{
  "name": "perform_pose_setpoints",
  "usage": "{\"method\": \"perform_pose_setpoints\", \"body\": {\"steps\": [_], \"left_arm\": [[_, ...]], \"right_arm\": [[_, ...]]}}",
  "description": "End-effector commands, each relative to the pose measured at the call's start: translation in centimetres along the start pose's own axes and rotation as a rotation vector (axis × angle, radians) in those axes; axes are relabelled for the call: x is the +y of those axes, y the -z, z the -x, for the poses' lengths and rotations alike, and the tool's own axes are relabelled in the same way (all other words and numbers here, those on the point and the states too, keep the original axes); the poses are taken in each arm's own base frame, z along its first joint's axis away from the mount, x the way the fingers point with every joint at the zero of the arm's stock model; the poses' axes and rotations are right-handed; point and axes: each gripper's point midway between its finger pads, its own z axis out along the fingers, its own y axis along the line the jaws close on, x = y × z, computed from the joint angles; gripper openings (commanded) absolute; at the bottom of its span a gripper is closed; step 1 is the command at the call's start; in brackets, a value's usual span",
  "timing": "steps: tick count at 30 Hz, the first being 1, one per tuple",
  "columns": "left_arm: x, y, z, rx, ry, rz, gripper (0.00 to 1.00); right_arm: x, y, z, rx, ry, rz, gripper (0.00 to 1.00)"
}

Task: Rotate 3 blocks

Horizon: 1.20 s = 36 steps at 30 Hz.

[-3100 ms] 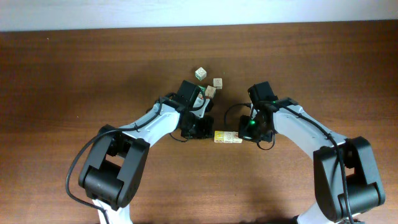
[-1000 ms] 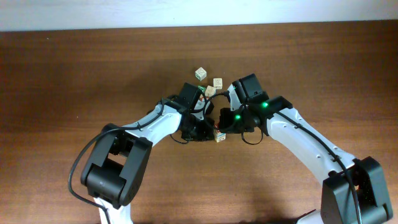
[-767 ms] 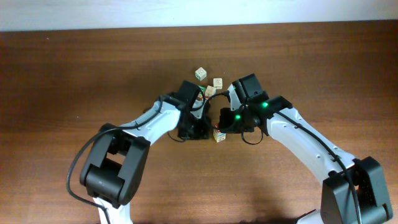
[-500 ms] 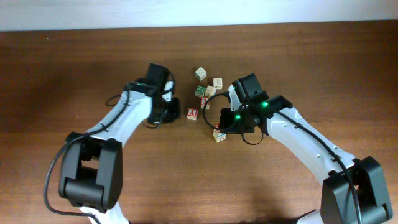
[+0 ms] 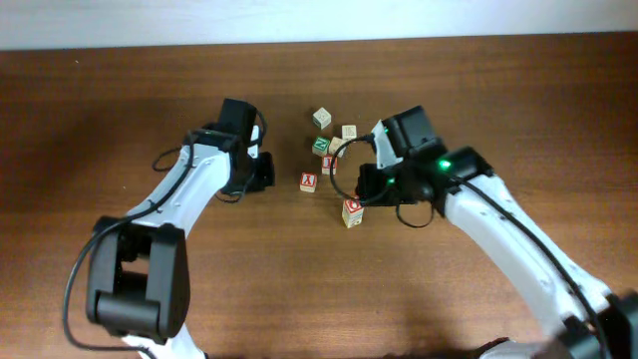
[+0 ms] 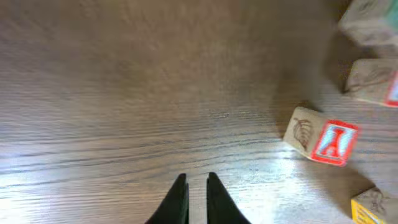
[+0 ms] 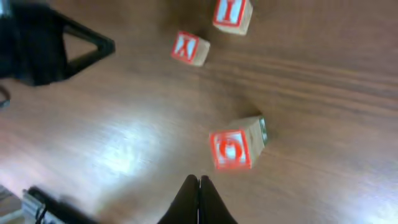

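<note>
A block with a red-bordered O face and yellow sides [image 5: 352, 212] stands alone on the table; in the right wrist view this O block [image 7: 233, 149] lies just beyond my fingertips, untouched. My right gripper [image 5: 364, 194] [image 7: 199, 179] is shut and empty. Two pale cream blocks [image 5: 322, 118] [image 5: 349, 132] sit at the back of the cluster. My left gripper [image 5: 264, 172] [image 6: 197, 180] hangs left of the cluster, its jaws parted by a narrow gap with only bare wood between them.
A red Y cube [image 5: 309, 182] [image 6: 323, 140] [image 7: 189, 48] lies between the two grippers. A red I cube [image 5: 329, 165] [image 7: 232, 14] and a green Z cube [image 5: 321, 146] stand behind it. The brown wooden table [image 5: 120, 110] ends at a white wall at the back.
My left arm has swung left away from the cluster, uncovering the red Y cube, and its jaws have parted slightly. My right gripper has drawn back from the O block.
</note>
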Motion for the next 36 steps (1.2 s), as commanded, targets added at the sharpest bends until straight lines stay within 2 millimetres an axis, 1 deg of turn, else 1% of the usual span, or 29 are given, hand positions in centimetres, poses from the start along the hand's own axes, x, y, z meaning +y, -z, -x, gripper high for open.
{"method": "perform_pose_setpoints", "body": {"steps": [1,2,3,4,5,6,7,8,9,11,14,16,17,18,20,21,22,24,26,28,30,31,35,36], "left_arm": [[0.3,8.5,5.0,-0.251,-0.024,0.003,0.52],[0.5,10.7,5.5,-0.31,-0.018,-0.002,0.72],[0.6,12.6,5.9,-0.359,-0.013,-0.011,0.98],[0.7,13.7,6.0,-0.386,-0.008,-0.015,0.99],[0.8,15.1,5.9,-0.415,-0.006,-0.02,0.99],[0.8,15.6,5.9,-0.427,-0.007,-0.023,0.99],[0.7,15.8,5.9,-0.432,-0.008,-0.024,0.99],[0.7,15.8,5.9,-0.431,-0.008,-0.024,0.99],[0.7,15.7,5.9,-0.431,-0.008,-0.024,0.99],[0.7,15.7,5.9,-0.431,-0.008,-0.024,0.99],[0.7,15.7,5.9,-0.431,-0.008,-0.024,0.99],[0.7,15.7,5.9,-0.431,-0.008,-0.024,0.99],[0.7,15.7,5.9,-0.431,-0.008,-0.024,0.99],[0.7,15.7,5.9,-0.431,-0.008,-0.024,0.99],[0.7,15.7,5.9,-0.431,-0.008,-0.024,0.99],[0.7,15.7,5.9,-0.431,-0.008,-0.024,0.99],[0.7,15.7,5.9,-0.431,-0.008,-0.024,0.99],[0.7,15.7,5.9,-0.431,-0.008,-0.024,0.99],[0.7,15.7,5.9,-0.431,-0.008,-0.024,0.99],[0.7,15.7,5.9,-0.431,-0.008,-0.024,0.99],[0.7,15.7,5.9,-0.431,-0.008,-0.024,0.99],[0.7,15.7,5.9,-0.431,-0.008,-0.024,0.99],[0.7,15.8,5.9,-0.431,-0.008,-0.024,0.99],[0.7,15.7,5.9,-0.431,-0.008,-0.024,0.99]], "right_arm": [[1.5,7.2,1.3,-0.168,0.075,-0.043,0.04],[1.5,9.4,0.9,-0.204,0.079,-0.064,0.05],[1.5,11.1,0.5,-0.235,0.083,-0.077,0.08],[1.5,12.9,0.0,-0.265,0.086,-0.088,0.12],[1.5,15.4,-0.9,-0.311,0.092,-0.099,0.23],[1.4,17.1,-1.7,-0.343,0.094,-0.109,0.39],[1.1,18.9,-2.7,-0.375,0.095,-0.123,0.5],[1.0,20.4,-3.9,-0.404,0.099,-0.12,0.89],[0.8,21.5,-4.9,-0.429,0.102,-0.118,0.99],[0.9,23.7,-6.4,-0.489,0.115,-0.092,0.99],[1.1,25.5,-7.6,-0.555,0.128,-0.063,0.99],[0.9,25.7,-7.9,-0.561,0.134,-0.069,0.99],[0.0,25.6,-8.1,-0.551,0.125,-0.114,0.99],[-1.1,25.8,-7.8,-0.568,0.107,-0.18,0.99],[-3.8,26.3,-6.2,-0.654,0.063,-0.334,0.99],[-4.4,26.4,-5.4,-0.694,0.059,-0.363,0.99],[-4.5,26.4,-4.8,-0.725,0.099,-0.367,0.98],[-4.3,26.1,-3.8,-0.813,0.273,-0.35,0.99],[-4.7,25.4,-3.9,-0.889,0.381,-0.345,0.98],[-6.5,23.9,-5.0,-0.98,0.396,-0.356,0.99],[-8.1,22.1,-5.6,-1.066,0.403,-0.372,0.98],[-9.2,20.5,-5.8,-1.116,0.415,-0.378,0.99],[-11.6,15.7,-5.6,-1.247,0.459,-0.359,0.98],[-12.0,14.9,-5.6,-1.26,0.464,-0.359,0.98]]}}
